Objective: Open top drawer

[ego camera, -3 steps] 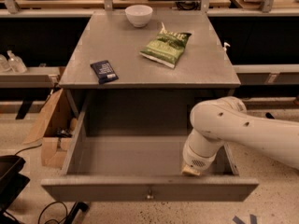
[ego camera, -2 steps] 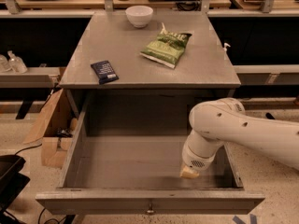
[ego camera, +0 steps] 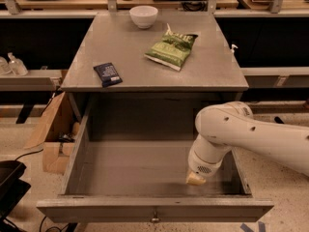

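Note:
The top drawer [ego camera: 145, 167] of the grey cabinet stands pulled far out toward me, and its plain grey box interior shows with nothing in it. Its front panel [ego camera: 96, 210] runs along the bottom of the view with a small round metal knob [ego camera: 154, 220] at centre. My gripper [ego camera: 195, 179] hangs from the white arm [ego camera: 251, 137] that comes in from the right. It reaches down inside the drawer at the front right, just behind the front panel. Only its pale tip shows below the wrist.
On the cabinet top [ego camera: 140, 79] lie a white bowl [ego camera: 144, 16], a green chip bag [ego camera: 172, 48] and a dark blue packet [ego camera: 107, 74]. A cardboard box [ego camera: 53, 134] stands at the left of the cabinet. A black object [ego camera: 9, 187] sits at the lower left.
The drawer has slid further out toward me. The gripper has not moved with it and stays just behind the front panel.

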`<state>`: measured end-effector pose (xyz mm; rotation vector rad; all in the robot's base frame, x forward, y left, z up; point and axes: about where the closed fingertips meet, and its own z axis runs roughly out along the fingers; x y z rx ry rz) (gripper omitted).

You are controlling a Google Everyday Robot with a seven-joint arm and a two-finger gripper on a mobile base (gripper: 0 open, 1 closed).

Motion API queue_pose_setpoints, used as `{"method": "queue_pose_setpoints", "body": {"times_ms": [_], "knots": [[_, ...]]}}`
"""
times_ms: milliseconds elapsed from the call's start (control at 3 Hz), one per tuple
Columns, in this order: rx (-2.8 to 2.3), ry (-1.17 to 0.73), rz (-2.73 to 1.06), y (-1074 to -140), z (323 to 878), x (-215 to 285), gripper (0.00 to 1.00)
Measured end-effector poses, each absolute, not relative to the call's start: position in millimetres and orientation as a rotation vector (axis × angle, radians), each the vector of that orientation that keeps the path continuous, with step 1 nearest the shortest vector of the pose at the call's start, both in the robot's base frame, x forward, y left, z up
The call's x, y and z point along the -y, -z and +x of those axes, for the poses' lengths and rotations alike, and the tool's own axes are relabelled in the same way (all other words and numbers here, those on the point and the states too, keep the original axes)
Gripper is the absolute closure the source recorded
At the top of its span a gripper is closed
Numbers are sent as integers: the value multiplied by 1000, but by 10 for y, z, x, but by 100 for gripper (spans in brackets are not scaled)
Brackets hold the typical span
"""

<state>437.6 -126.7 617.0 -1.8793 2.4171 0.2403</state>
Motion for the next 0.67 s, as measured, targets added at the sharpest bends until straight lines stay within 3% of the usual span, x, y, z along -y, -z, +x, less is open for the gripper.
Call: {"method": "queue_pose_setpoints", "body": {"times_ms": [667], "knots": [[-2419, -240, -1883, -6162, 4360, 1271, 0]]}}
